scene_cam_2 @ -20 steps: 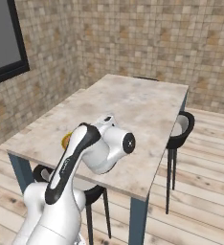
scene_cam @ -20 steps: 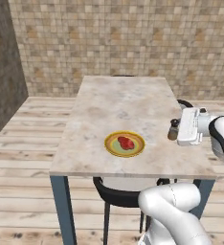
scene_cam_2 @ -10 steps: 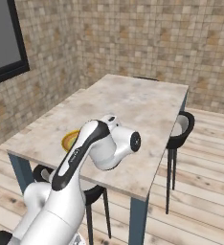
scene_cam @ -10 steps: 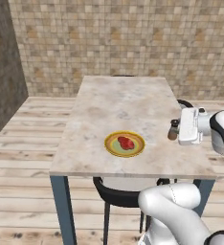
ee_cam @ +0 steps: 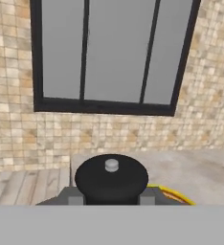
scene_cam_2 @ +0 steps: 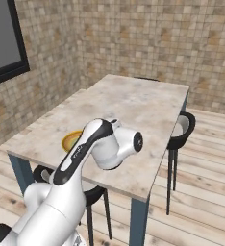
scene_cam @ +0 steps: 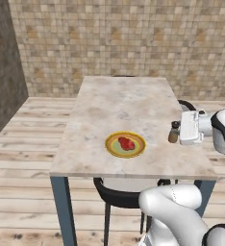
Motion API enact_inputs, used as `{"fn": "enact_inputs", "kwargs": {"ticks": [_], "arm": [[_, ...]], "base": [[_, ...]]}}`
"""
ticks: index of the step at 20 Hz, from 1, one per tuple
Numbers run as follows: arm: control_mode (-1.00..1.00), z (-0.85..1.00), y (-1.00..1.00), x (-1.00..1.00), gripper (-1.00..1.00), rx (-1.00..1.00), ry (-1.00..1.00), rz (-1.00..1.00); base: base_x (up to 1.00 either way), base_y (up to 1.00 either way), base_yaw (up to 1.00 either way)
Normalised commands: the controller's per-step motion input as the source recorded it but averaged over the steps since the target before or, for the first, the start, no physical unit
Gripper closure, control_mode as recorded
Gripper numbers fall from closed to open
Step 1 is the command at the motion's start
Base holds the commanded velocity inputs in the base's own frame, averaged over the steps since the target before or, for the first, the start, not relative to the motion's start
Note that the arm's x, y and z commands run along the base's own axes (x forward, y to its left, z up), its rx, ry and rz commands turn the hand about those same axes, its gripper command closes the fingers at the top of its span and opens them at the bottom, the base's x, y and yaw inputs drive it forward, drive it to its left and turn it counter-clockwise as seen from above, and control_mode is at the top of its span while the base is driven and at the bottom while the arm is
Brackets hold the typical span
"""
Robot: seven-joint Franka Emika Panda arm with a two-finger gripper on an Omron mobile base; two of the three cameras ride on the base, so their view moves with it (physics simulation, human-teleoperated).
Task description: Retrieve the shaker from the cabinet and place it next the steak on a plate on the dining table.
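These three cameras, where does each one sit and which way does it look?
Left base view: behind the arm's left, looking down at the table, plate, steak; gripper carries the shaker.
Right base view: behind its right; the arm hides most of the plate.
Hand view: along the gripper, over the shaker, facing a window.
Both base views share the table.

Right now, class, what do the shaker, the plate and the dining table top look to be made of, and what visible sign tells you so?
Shaker: probably wood, matt brown body; the dark cap looks like smooth plastic with a small silver knob.
Plate: likely glazed ceramic, with a yellow-orange rim and greenish centre.
Dining table: seemingly polished marble or stone, pale beige with cloudy veining.
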Motion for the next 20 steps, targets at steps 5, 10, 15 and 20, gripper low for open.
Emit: {"fn": "enact_inputs", "kwargs": {"ticks": [5,10,15,20], "arm": [[-1.0,-0.12,0.0,0.01,1.0,0.12,0.11,0.0],[-1.0,-0.07,0.0,0.15,1.0,0.07,0.04,0.0],[-1.0,0.0,0.0,0.22,1.0,0.0,0.0,0.0],[-1.0,0.0,0.0,0.22,1.0,0.0,0.0,0.0]], "base": [[0.0,0.0,0.0],[0.0,0.0,0.0],[0.0,0.0,0.0],[0.0,0.0,0.0]]}}
